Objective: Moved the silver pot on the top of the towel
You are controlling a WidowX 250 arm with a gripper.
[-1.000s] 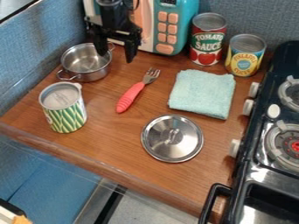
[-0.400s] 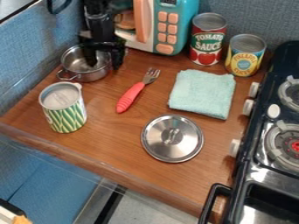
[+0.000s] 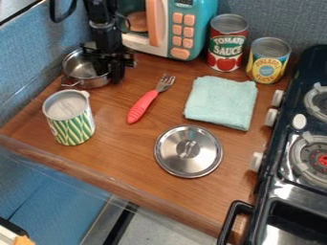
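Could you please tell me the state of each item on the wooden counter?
Silver pot: upright, uncovered
Lid: off the pot, knob up
Towel: folded, flat
Fork: lying down
Striped can: upright
Red can: upright
Yellow can: upright
Toy microwave: upright, door unclear

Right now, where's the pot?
Upper left of the camera view: the pot is just beyond the striped can, left of the fork, with the tool at its right rim.

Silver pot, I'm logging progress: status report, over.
Gripper down at the right-hand rim of the silver pot. Pot on counter, not yet on towel. Fork lies between pot and towel.
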